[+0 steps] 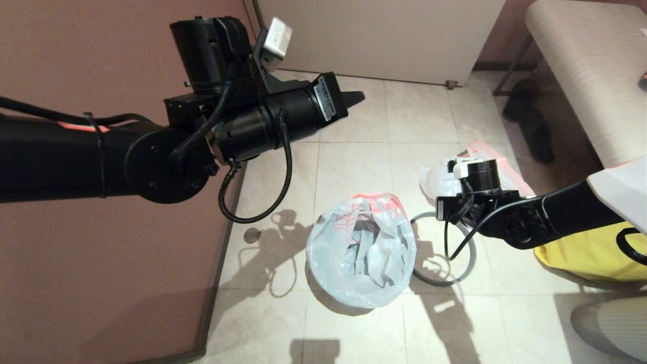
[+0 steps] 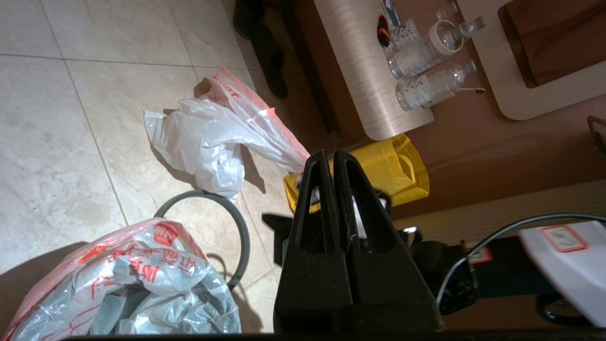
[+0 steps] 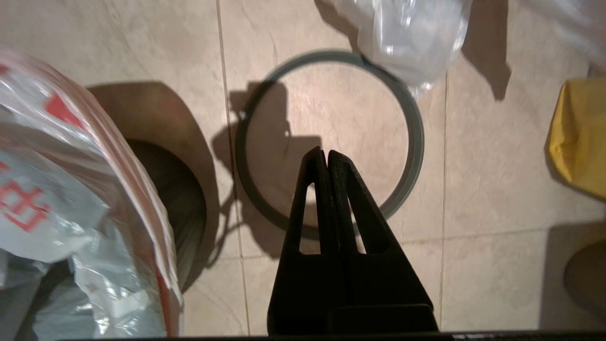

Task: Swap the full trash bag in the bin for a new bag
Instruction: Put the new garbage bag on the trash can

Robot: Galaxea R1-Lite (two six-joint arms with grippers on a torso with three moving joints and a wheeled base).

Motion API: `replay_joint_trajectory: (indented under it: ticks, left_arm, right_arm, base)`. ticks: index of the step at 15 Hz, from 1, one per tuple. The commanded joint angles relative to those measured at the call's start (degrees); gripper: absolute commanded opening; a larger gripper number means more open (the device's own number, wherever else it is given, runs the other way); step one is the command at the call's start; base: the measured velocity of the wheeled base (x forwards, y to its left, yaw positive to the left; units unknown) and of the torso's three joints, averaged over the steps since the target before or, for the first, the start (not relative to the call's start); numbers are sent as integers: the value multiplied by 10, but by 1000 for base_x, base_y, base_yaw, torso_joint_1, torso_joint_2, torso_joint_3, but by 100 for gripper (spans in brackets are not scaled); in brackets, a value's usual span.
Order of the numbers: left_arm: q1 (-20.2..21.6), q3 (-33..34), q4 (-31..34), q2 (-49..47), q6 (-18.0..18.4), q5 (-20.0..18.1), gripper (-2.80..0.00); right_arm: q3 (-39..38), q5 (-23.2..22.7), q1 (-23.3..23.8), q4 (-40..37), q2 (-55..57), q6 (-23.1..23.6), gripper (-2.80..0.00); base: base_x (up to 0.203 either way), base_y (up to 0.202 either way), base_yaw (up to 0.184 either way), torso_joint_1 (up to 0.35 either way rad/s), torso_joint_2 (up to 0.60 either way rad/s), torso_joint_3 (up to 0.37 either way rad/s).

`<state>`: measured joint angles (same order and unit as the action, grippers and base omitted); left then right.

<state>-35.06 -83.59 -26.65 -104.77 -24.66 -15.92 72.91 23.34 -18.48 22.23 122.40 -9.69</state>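
The new bag [image 1: 361, 250], translucent white with red characters and a red square logo [image 2: 164, 233], lines the bin, spread over its mouth. A strip of the bin's black wall [image 3: 182, 208] shows under the bag. The bin's grey ring [image 1: 467, 263] lies flat on the tiles beside it. Behind the ring lies the full trash bag [image 2: 208, 137], crumpled, with pink-red handles. My left gripper [image 1: 356, 97] is shut and empty, held high over the floor. My right gripper [image 3: 326, 152] is shut and empty, pointing down over the ring [image 3: 412, 142].
A big yellow bag [image 1: 586, 253] stands right of the ring. A pale bench [image 1: 591, 65] with water bottles [image 2: 426, 85] on it runs along the right, with black shoes [image 1: 530, 121] under it. A brown wall [image 1: 101, 253] closes the left side.
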Motion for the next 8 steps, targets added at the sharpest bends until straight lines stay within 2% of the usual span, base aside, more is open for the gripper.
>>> replay_joint_trajectory:
  ticks: [1, 3, 8]
  left_arm:
    - [2, -3, -2, -9, -1, -1, -280]
    - [7, -21, -2, -48, -2, 1, -280]
    - [32, -65, -1, -112, 0, 10, -280]
  right_arm:
    - [-14, -2, -2, 2, 49, -18, -280]
    - [3, -33, -23, 6, 118, -43, -280]
    - [124, -84, -87, 2, 229, -55, -280]
  base:
    - [0, 0, 0, 0, 0, 0]
    - [0, 0, 0, 0, 0, 0]
    - [0, 0, 0, 0, 0, 0]
